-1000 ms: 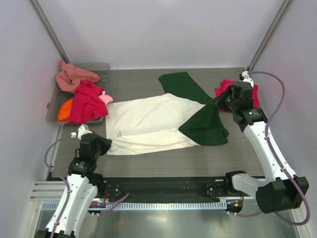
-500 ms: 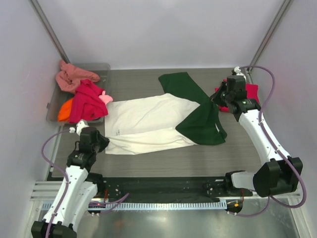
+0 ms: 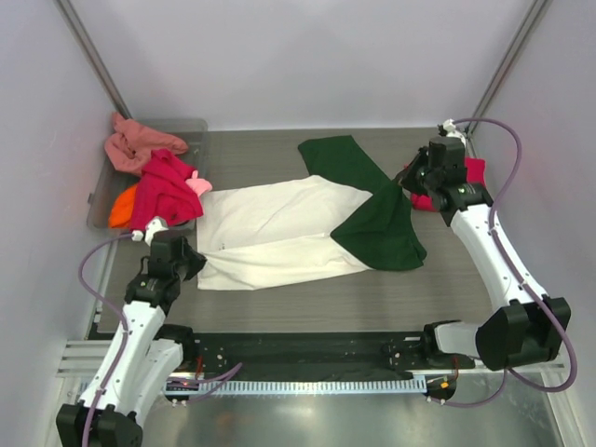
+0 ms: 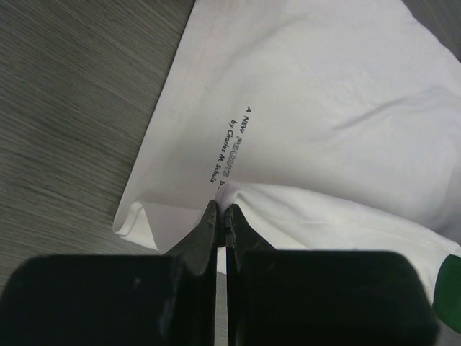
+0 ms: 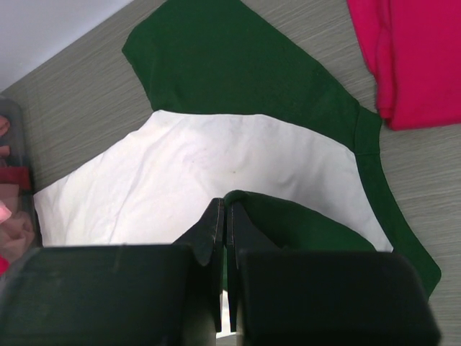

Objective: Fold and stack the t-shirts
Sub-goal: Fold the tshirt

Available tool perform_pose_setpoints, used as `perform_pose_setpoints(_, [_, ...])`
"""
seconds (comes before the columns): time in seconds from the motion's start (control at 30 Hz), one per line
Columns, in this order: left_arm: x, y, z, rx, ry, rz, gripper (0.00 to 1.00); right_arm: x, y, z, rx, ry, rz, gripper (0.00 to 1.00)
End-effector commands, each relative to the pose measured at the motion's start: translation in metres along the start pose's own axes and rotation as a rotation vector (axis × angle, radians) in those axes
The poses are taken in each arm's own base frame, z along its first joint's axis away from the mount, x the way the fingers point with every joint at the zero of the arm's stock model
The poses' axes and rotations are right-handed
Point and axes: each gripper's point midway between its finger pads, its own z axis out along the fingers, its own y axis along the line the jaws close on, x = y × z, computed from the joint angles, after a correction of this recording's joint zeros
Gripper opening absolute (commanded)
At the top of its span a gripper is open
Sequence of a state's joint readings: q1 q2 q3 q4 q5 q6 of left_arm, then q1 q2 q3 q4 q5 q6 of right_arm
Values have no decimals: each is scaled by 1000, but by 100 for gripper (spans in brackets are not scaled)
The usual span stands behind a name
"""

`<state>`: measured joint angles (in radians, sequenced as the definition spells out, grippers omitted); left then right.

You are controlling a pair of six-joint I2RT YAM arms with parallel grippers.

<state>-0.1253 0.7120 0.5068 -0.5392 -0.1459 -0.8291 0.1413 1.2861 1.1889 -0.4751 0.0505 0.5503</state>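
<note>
Top external: left gripper (image 4: 221,210) and right gripper (image 5: 222,205), both clamped on the cream-and-green t-shirt (image 3: 279,223) at the centre of the table (image 3: 307,303), are carrying its near edge farther back than 1 s ago. Lengthwise fold is advancing.

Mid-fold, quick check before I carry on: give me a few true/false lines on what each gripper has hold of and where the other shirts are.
1. The left gripper is shut on the left edge of the cream-white shirt. True.
2. The right gripper is open over the crimson shirt. False: it is shut on a green part of the cream-white shirt, and the crimson shirt lies beside it.
3. The far green sleeve lies flat on the table. True.
4. The grey tray is empty. False: a salmon shirt, a magenta shirt and an orange shirt are piled in it.
</note>
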Motion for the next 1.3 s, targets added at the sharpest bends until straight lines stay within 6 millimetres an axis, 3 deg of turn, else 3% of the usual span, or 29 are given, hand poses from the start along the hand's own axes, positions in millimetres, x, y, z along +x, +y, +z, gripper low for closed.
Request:
perform_pose_setpoints(0.0, [-16,-15,-18,67,-54,-13,0,-34,20,-35,-83,-138,-11,1])
perform_pose_setpoints(0.2, [-2,-17,-29,111,-5,-66,0,-24,16,-75,-127,-155,-8,1])
perform_pose_setpoints(0.4, [12,-15,-33,122,40,-124,0,5,11,-94,-178,-106,-8,1])
perform_pose_setpoints(0.53, [10,-7,-37,82,18,-149,1,15,8,-90,-177,-82,-10,1])
perform_pose_setpoints(0.7, [-3,7,-36,-4,-42,-147,2,7,12,-83,-172,-84,-17,1])
perform_pose_setpoints(0.97, [-5,-4,-14,11,-28,-77,2,-1,19,-55,-147,-57,-36,1])
perform_pose_setpoints(1.27, [-16,-2,1,-32,-62,-51,2,-20,19,-45,-97,-96,-38,1])
